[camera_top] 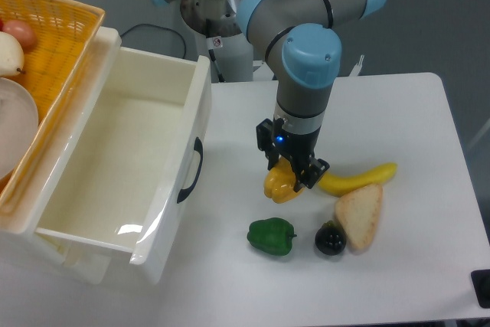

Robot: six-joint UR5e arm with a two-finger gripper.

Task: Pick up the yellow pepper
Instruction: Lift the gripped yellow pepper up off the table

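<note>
Yellow pepper (281, 187), small, glossy and lobed, gripped between black two-finger gripper (292, 174) and apparently hanging clear of white table (413, 112), upper half hidden behind the fingers. Clamped from above, presumably to free it from nearby clutter: long curved yellow banana (358, 179) just right, green bell pepper (272, 236) below, slice of bread (359, 216) and dark round fruit (331, 239) beyond. Open white plastic drawer (122, 166) at left.

Counted: 2 peppers, 1 yellow (280, 186) and 1 green (271, 235); 1 banana (358, 178); 1 bread slice (359, 215); 1 drawer (115, 166); 1 basket (53, 40).
</note>
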